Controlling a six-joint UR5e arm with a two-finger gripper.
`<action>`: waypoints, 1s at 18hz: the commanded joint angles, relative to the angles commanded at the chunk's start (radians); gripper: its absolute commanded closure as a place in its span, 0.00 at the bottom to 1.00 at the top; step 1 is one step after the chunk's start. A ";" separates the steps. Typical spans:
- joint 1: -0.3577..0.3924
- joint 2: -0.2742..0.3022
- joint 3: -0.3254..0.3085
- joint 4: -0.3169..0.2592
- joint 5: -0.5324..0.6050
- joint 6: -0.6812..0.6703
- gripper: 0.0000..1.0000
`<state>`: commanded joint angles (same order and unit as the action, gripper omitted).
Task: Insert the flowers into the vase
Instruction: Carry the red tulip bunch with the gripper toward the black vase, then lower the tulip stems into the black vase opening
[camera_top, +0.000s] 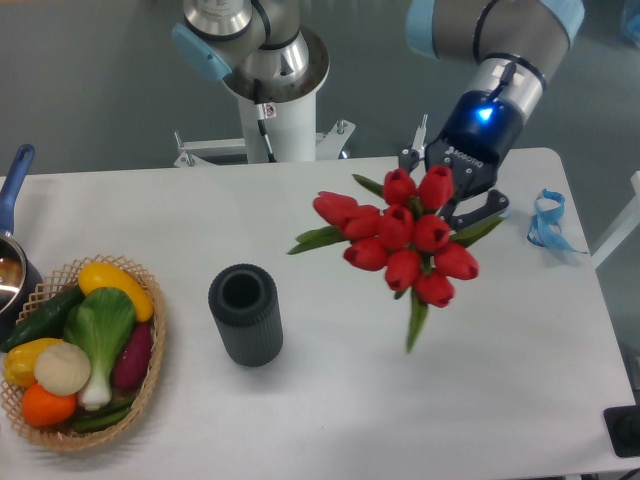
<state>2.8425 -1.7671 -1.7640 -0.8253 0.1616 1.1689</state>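
Observation:
The flowers (400, 238), a bunch of red tulip heads with green leaves, hang in the air over the right half of the table, their heads facing the camera. My gripper (455, 190) sits behind and above them, shut on their stems; the fingertips are mostly hidden by the blooms. The vase (245, 314), a dark grey ribbed cylinder, stands upright left of the bunch with its round mouth showing and nothing in it. A clear gap separates the flowers from the vase.
A wicker basket (148, 385) of colourful vegetables sits at the table's left front. A pot with a blue handle (14, 180) pokes in at the left edge. A blue ribbon (548, 220) lies at the right. The robot's white base (280, 120) stands behind.

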 joint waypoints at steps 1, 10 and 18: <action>-0.003 0.000 -0.008 0.000 -0.040 -0.002 0.83; -0.133 0.035 -0.081 0.000 -0.174 -0.006 0.83; -0.184 0.051 -0.132 0.000 -0.229 0.000 0.83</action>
<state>2.6586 -1.7164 -1.8960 -0.8253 -0.0675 1.1689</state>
